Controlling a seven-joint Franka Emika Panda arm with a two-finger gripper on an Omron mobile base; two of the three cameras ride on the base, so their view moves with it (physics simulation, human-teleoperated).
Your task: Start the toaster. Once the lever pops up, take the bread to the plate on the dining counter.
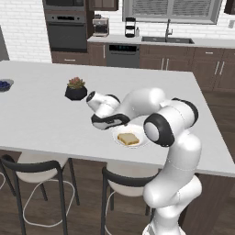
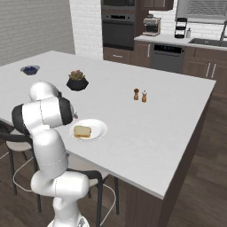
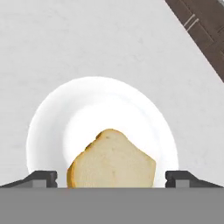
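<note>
The bread (image 1: 128, 138) (image 2: 82, 131) (image 3: 112, 162), a tan slice with a golden crust, lies flat on the white plate (image 1: 142, 141) (image 2: 99, 127) (image 3: 48, 122). The plate rests near the front edge of the pale dining counter (image 1: 41, 119) (image 2: 155, 128). My gripper (image 3: 112, 178) hangs open just above the slice, with one dark fingertip (image 3: 41, 178) on each side of it and neither touching it. In the left base view the hand (image 1: 110, 120) sits just left of the plate. The toaster is out of view.
A potted plant (image 1: 75, 88) (image 2: 77, 80) stands behind the plate, and a dark blue bowl (image 1: 4, 85) (image 2: 29, 69) is at the far left. Salt and pepper shakers (image 2: 139, 95) stand mid-counter. Stools (image 1: 36, 170) line the near edge.
</note>
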